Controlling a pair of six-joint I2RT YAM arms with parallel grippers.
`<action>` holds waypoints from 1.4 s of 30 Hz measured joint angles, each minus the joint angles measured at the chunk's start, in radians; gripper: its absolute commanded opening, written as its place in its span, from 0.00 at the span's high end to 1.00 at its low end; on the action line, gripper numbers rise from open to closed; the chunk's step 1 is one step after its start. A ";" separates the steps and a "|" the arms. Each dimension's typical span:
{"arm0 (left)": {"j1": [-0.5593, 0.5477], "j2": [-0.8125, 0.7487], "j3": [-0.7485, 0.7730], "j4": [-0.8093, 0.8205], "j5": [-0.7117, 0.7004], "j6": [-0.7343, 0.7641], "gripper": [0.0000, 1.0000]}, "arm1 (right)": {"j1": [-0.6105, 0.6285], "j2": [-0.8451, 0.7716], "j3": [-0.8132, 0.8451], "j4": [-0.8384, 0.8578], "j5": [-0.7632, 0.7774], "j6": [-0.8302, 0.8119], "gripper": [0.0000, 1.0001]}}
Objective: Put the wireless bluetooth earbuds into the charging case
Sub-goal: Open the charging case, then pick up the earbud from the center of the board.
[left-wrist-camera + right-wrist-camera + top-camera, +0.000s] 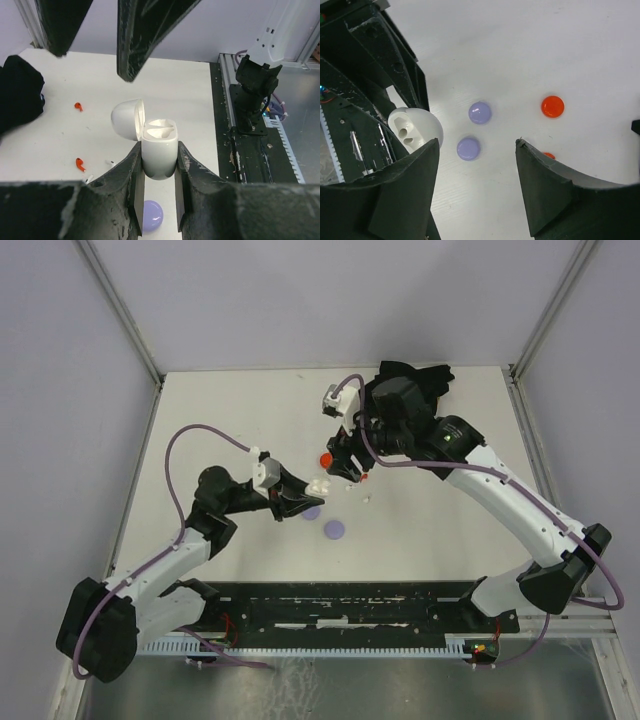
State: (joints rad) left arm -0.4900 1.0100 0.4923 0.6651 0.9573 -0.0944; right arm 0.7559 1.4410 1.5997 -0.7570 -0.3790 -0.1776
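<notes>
My left gripper [159,150] is shut on an open white charging case [160,136] and holds it upright above the table, lid [127,119] tipped back and both sockets empty. The case also shows in the top view [318,486] and the right wrist view [415,129]. My right gripper [478,146] is open and empty, hovering just beyond the case [350,466]. Two red earbuds [78,105] [80,163] and two tiny white earbuds [109,162] [89,177] lie loose on the table under the right gripper. No lavender earbud shows.
Two lavender discs [480,112] [469,148] and a red disc [552,106] lie on the white table. A black object [420,375] sits at the back. A black rail [350,605] runs along the near edge.
</notes>
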 measured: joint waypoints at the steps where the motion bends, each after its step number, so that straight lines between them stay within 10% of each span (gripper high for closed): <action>1: 0.001 0.005 -0.007 0.005 -0.012 0.000 0.97 | -0.007 0.000 0.000 0.004 0.009 0.011 0.27; 21: 0.151 0.096 -0.090 0.162 -0.244 -0.051 0.97 | -0.073 0.267 -0.124 0.037 0.209 0.046 0.34; 42: 0.186 0.096 -0.092 0.168 -0.302 -0.050 0.97 | -0.077 0.682 0.101 -0.071 0.318 -0.079 0.48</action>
State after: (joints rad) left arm -0.3042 1.1061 0.4000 0.8330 0.6552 -0.1440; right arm 0.6785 2.1235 1.7012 -0.8280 -0.0612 -0.2569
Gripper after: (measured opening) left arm 0.315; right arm 0.548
